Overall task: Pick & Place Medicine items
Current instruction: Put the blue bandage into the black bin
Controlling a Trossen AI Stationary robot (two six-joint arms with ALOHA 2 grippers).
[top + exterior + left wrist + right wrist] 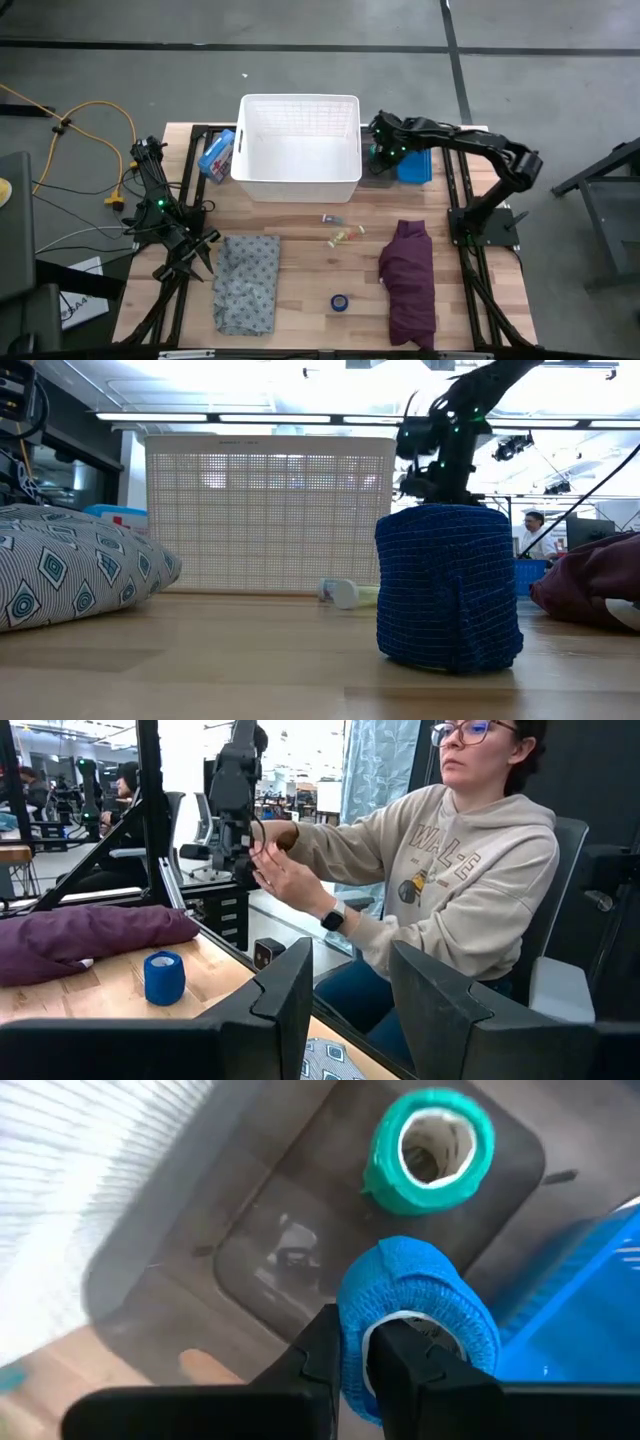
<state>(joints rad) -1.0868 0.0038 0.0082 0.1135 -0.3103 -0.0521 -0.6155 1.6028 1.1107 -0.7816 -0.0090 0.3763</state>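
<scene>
My right gripper (pixel 357 1342) is beside the white basket's (pixel 300 150) right wall, over a dark tray (pixel 290 1220), shut on a blue tape roll (pixel 420 1305). A green roll (pixel 430 1145) lies on that tray, hole up. Another blue roll (pixel 340 302) stands on end on the table near its front edge and looms large in the low view (pixel 448 585). A yellowish tube (pixel 347 236) and a small clear vial (pixel 331 218) lie at mid-table. My left gripper (pixel 350 1010) waits open at the table's left edge, with nothing between its fingers. My right gripper pinches the blue roll's wall (pixel 352 1365), one finger (pixel 400 1365) inside the core and the other (pixel 320 1345) outside. The fingers come steeply from above. The roll sits hole up over the dark tray; I cannot tell whether its underside touches the tray.
A blue container (pixel 590 1310) stands right of the dark tray. A grey patterned cloth (pixel 247 282) and a purple cloth (pixel 408 280) lie at the near left and near right. A blue box (pixel 215 155) sits left of the basket. A person (pixel 450 870) sits beyond the table.
</scene>
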